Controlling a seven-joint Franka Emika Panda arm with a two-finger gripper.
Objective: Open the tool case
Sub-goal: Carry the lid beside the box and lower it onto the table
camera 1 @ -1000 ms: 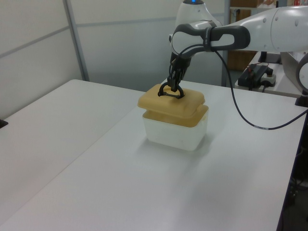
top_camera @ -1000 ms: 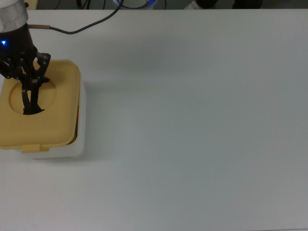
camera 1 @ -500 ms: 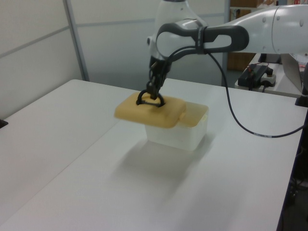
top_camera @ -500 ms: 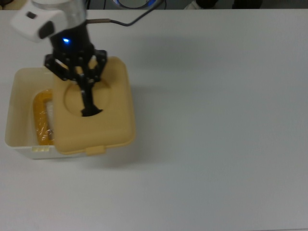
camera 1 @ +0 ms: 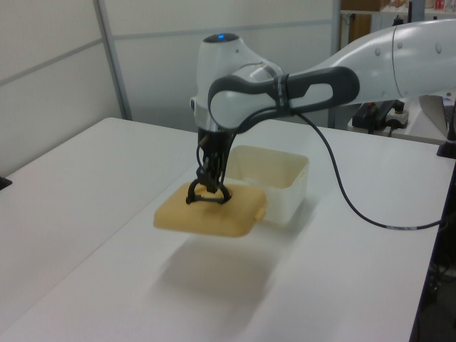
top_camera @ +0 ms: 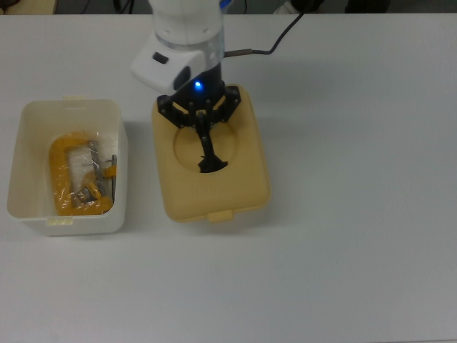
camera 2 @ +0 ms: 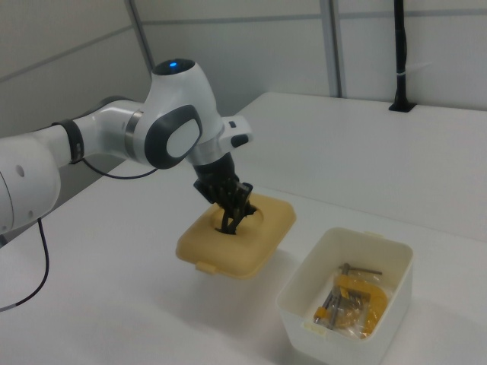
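The tool case is open, and only its tub stands on the white table (top_camera: 357,214). Its white tub (top_camera: 68,218) sits at the left of the top view, and in the lower right of the right view. Inside it lie a yellow clamp (top_camera: 63,175) and some small metal pieces, all wrapped in clear plastic.

The mustard-yellow lid (top_camera: 235,193) is in the middle of the top view, just beside the tub and apart from it. In the left view the lid hangs a little above the table, with its shadow below.

The gripper (top_camera: 208,158) reaches down into the round recess of the lid. Its fingers are closed on the black handle (camera 1: 208,197) and carry the lid by it.
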